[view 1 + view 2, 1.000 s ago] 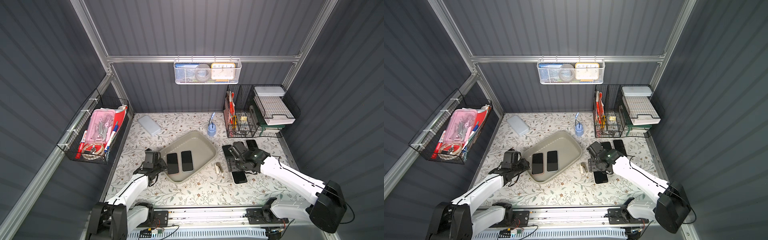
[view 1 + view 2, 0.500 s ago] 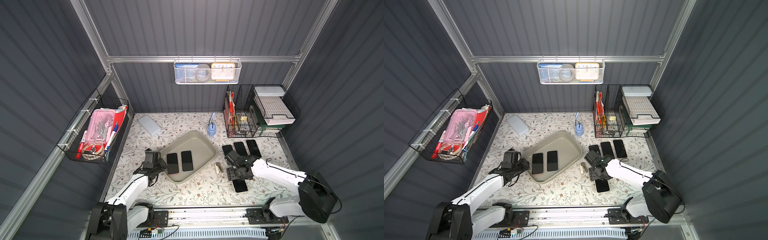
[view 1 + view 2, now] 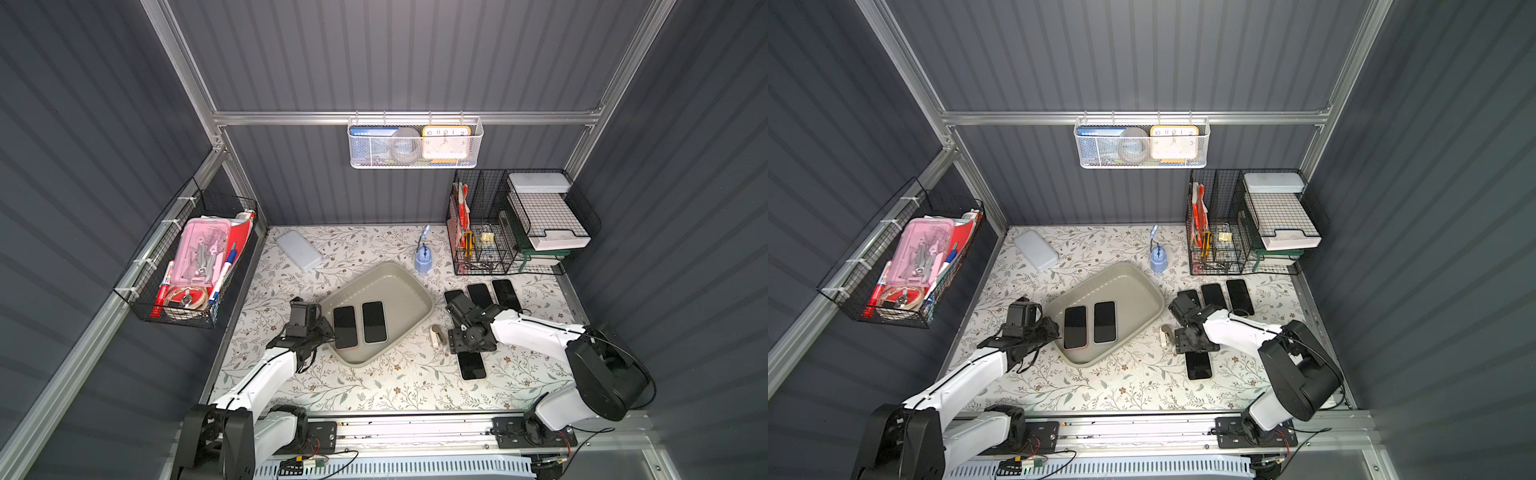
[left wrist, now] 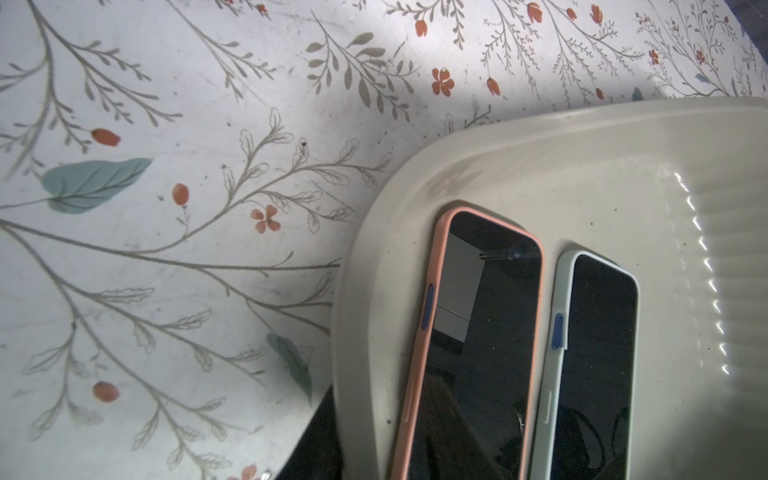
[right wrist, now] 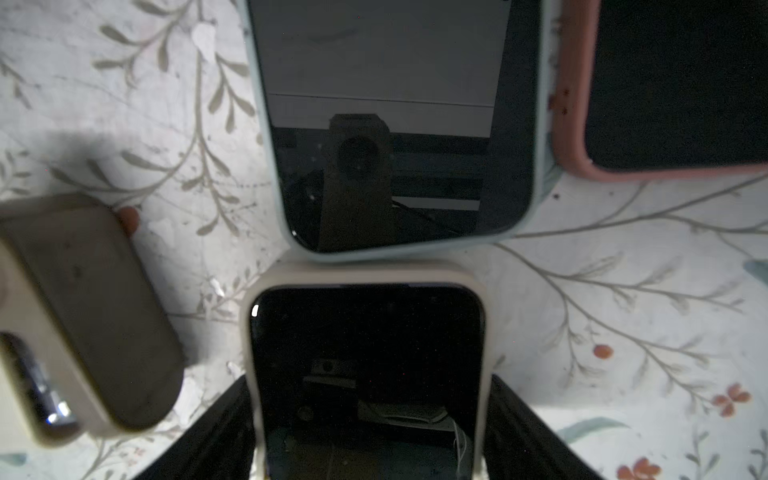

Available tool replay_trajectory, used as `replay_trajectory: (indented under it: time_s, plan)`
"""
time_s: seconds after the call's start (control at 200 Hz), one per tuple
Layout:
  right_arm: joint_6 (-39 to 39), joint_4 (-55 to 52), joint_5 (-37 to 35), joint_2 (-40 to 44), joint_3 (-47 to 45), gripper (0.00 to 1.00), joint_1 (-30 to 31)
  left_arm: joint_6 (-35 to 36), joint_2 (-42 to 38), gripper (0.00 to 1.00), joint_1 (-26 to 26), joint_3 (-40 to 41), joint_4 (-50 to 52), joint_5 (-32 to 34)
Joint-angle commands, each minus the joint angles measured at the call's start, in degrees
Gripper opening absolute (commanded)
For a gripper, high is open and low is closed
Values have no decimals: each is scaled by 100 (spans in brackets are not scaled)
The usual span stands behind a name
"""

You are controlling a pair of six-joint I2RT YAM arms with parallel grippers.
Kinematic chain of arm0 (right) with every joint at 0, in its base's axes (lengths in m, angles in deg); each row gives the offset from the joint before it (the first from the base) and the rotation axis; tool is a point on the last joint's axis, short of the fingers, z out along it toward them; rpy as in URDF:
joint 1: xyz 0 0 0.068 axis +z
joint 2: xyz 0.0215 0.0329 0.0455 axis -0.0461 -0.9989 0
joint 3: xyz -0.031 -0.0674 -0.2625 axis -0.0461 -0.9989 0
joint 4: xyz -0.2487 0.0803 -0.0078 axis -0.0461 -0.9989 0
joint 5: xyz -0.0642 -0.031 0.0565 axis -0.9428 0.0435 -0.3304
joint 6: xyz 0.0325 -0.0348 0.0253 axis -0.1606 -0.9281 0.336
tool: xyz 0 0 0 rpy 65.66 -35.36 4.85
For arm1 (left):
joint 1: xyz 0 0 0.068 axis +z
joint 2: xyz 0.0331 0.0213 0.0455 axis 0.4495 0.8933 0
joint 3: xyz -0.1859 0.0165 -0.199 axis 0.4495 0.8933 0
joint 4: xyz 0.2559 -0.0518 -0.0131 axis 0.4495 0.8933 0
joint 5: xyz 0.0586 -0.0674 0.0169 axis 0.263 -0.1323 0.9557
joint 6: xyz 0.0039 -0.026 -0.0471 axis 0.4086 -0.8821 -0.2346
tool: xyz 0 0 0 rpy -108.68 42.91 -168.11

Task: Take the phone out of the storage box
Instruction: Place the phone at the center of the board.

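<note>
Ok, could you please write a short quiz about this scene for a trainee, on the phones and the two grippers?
1. How many phones lie in the storage box?
2. True or false: the left gripper holds a phone in the air.
3. What lies between the fingers of the right gripper? A. the cream-cased phone B. a pen C. a cup
Key: 1. two, the pink-cased phone and the pale-cased phone; 2. false; 3. A.
</note>
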Motion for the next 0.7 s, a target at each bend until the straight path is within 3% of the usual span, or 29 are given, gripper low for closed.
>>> replay_trajectory:
  time_s: [0.0, 0.2, 0.275, 0.3, 0.33, 0.695]
  plan:
    - [-81, 229, 16, -257, 59, 62, -118, 115, -9, 33, -39, -6, -18, -51]
    - [-212, 185, -26, -419, 188, 69, -225, 99, 15, 33, -39, -15, -4, -37]
    - [-298, 13, -114, -458, 290, 82, -225, 105, 34, 33, -39, -25, -3, -32]
    - [-274, -68, -187, -452, 326, 92, -216, 104, 44, 33, -39, -29, -3, -31]
    - [-267, -113, -225, -405, 348, 98, -214, 102, 48, 33, -39, -27, -1, -28]
    - [-215, -691, -902, 991, 998, 99, 845, 88, 88, 33, -39, -41, -9, -20]
